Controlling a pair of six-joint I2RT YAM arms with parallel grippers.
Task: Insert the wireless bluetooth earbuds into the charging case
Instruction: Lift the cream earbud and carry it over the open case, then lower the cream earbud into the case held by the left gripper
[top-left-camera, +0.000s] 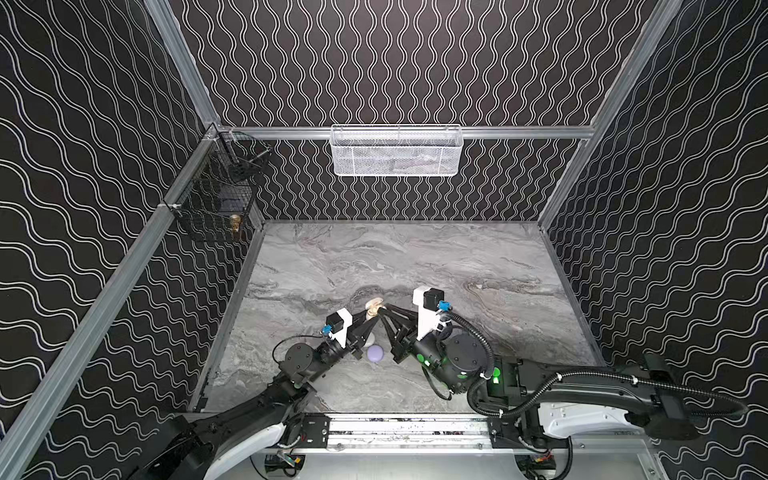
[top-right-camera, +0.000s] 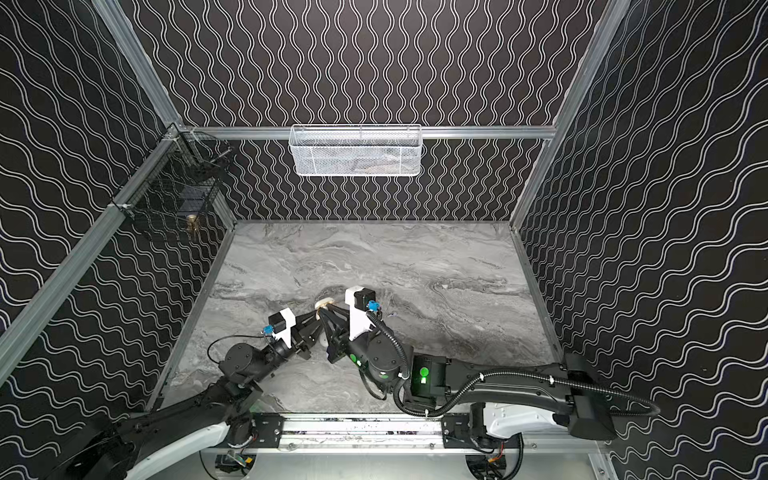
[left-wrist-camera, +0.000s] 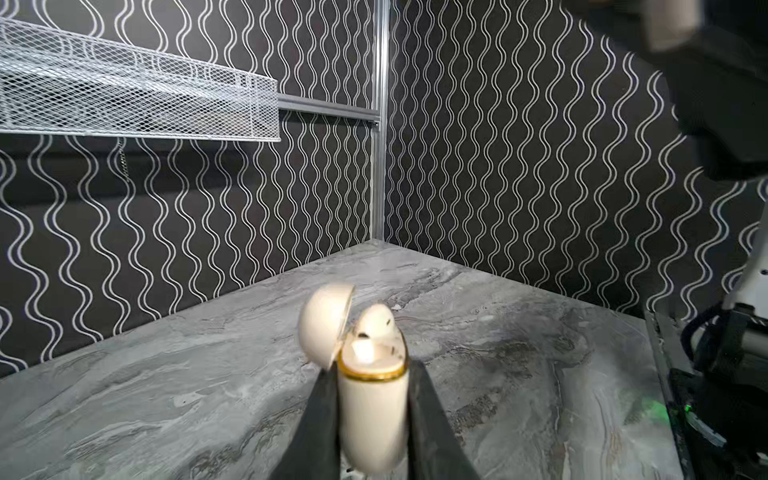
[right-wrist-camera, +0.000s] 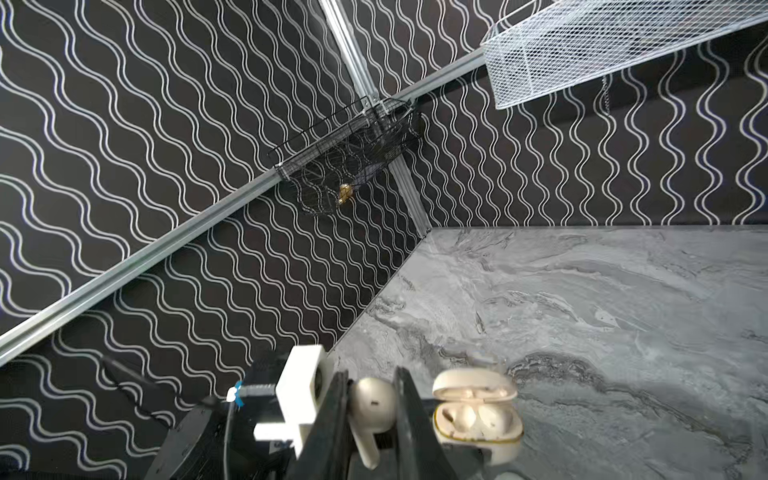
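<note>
Obs: right end effector (right-wrist-camera: 371, 388) grasps cream earbud (right-wrist-camera: 372, 405) just beside open charging case (right-wrist-camera: 478, 424); left end effector (left-wrist-camera: 372, 374) clenched on case body; risk: stem tilted against socket, earbud jams or slips free.

both top views looked steeply down from high over the near edge, taking in the whole marble table (top-left-camera: 415, 257). each wrist view sat low and close, facing opposite back corners; both caught the cream case (left-wrist-camera: 372, 415) (right-wrist-camera: 473, 382) and white mesh basket (left-wrist-camera: 124, 95) (right-wrist-camera: 623, 45).

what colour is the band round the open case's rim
Gold, on the cream charging case; clearest in the left wrist view.
</note>
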